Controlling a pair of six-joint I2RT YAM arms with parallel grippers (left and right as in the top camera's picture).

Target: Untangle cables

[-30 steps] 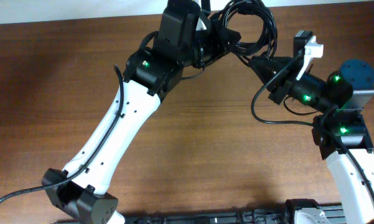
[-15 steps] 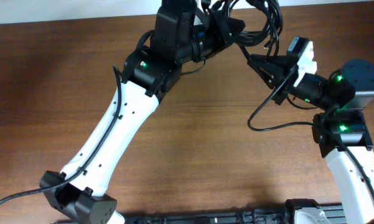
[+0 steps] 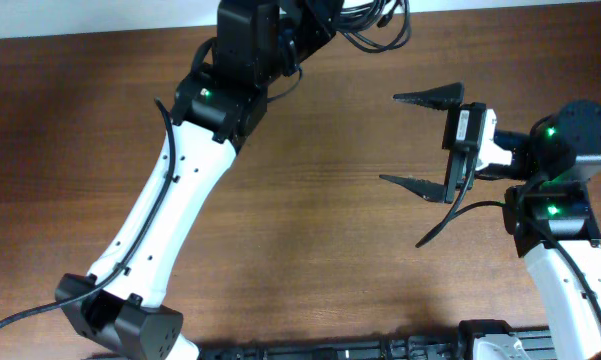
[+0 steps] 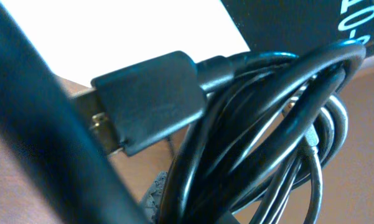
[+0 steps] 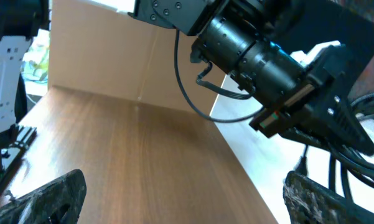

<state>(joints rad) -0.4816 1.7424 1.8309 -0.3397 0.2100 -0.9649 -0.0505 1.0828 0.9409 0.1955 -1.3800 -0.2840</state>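
I'm seeing the cables (image 4: 267,124) shining glossy, smooth black plastic, the plug (image 4: 149,99) looking matt with a metal tip; the counter (image 3: 330,260) is showing smooth brown wood grain, left arm shell (image 3: 155,240) gleaming white plastic

Left arm (image 3: 180,200): base at near-left corner of table (image 3: 310,260), reaches diagonally to far edge, centre. Left gripper (image 3: 325,18) at far edge; cables (image 3: 378,25) bunched at it, just right of its tip. Left wrist view: plug (image 4: 149,99) on top-left of bundle, loops below and right. Right gripper (image 3: 390,140) right of centre, nearer than cables, well apart from them, fingers pointing left. Right arm (image 3: 560,270) to its right, base at near-right corner.
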